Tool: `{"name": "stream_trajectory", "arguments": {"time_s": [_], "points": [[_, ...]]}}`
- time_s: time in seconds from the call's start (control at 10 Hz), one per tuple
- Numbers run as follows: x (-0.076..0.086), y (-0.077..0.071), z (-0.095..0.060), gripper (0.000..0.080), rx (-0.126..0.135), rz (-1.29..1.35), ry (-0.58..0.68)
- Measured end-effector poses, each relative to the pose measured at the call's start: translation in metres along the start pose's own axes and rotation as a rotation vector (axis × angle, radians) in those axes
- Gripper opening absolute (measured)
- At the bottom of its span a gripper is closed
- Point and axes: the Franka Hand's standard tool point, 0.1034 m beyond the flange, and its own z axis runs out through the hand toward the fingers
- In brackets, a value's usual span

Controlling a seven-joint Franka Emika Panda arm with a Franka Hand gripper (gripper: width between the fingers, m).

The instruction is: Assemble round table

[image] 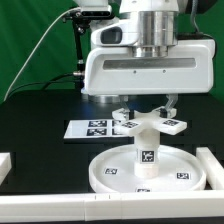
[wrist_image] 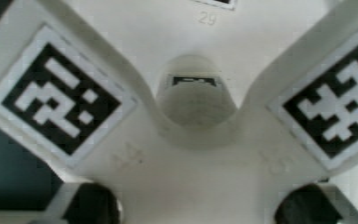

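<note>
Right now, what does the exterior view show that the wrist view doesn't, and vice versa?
Exterior only: the marker board behind, a white rail at the exterior view's right.

Wrist only: the leg close up between two arms of the base and both dark fingertips.

Both: the round disc on the table, the leg standing upright at its centre, the cross-shaped base with its square tags, held by the gripper over the leg.

Bright even light, white parts glaring against black, wrist view soft and blurred
</note>
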Motion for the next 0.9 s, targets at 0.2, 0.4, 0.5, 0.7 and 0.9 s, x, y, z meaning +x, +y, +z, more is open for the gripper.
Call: {"name": "stream_trajectory", "arguments": {"time_s": [0.2,0.4,0.5,0.7,0.9], "points": [[-0.0007,0.0002,0.0001,0.0434,-0.003,0.257,0.007],[-0.0010,0.0024,0.0000,0.0436,0.003,0.494,0.008],[-0.0015,0.0023,0.0001,0.0436,0.010,0.579,0.003],[-0.0021,0.0015,0.0002,0.0436,0.017,0.797,-0.010],[-0.0023,0.0011,0.0002,0.0436,0.023,0.961,-0.017]]}}
